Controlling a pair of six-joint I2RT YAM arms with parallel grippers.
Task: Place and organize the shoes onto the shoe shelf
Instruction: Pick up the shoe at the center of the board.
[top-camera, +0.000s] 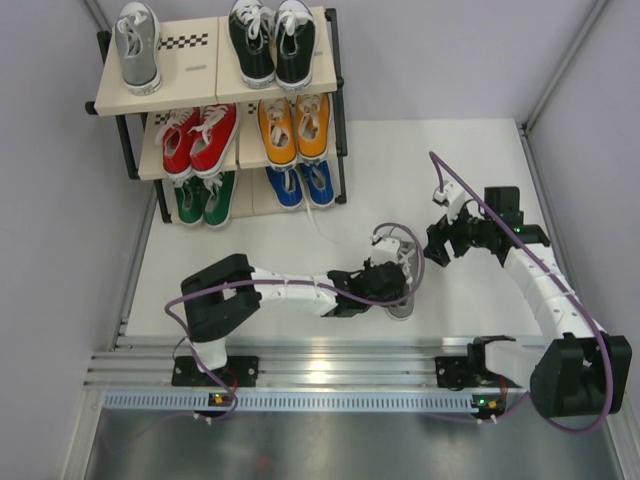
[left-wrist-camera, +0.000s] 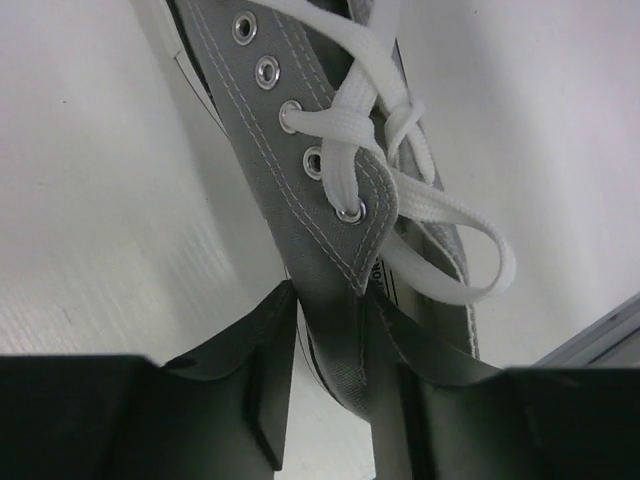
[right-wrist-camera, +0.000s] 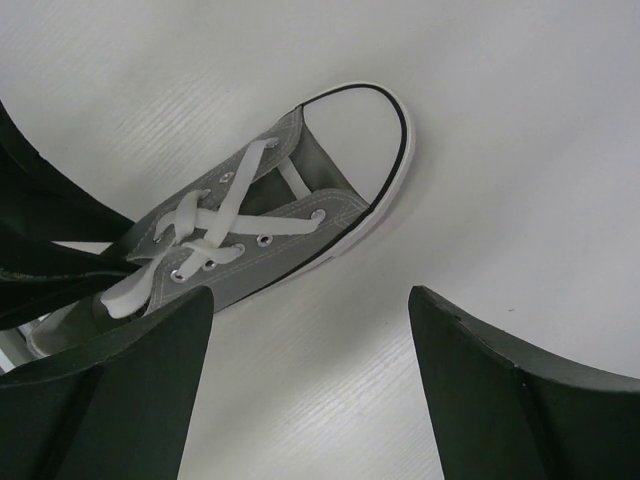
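A: Progress?
B: Nearly done. The shelf (top-camera: 195, 65) has the black pair (top-camera: 272, 40) on the top board, the red pair (top-camera: 200, 135) and orange pair (top-camera: 295, 125) in the middle, and the green pair (top-camera: 205, 198) and blue pair (top-camera: 303, 185) at the bottom. One grey mate (top-camera: 138, 45) sits alone, top left.
A: What's left?
B: One grey shoe (top-camera: 403, 306) is on the table (top-camera: 280, 240) between the arms, well apart from the shelf. I'd say it goes up beside the mate.
A: Left arm?
B: It's stretched low to the right, with the left gripper (top-camera: 388, 280) down on that shoe. In the wrist view the fingers (left-wrist-camera: 265, 390) straddle the canvas side wall near the top eyelet, close in. Can't tell if they're pinching it yet.
A: Right?
B: The right gripper (top-camera: 440, 245) hovers just right of the shoe, looking down at its toe cap. Fingers are wide apart, holding nothing.
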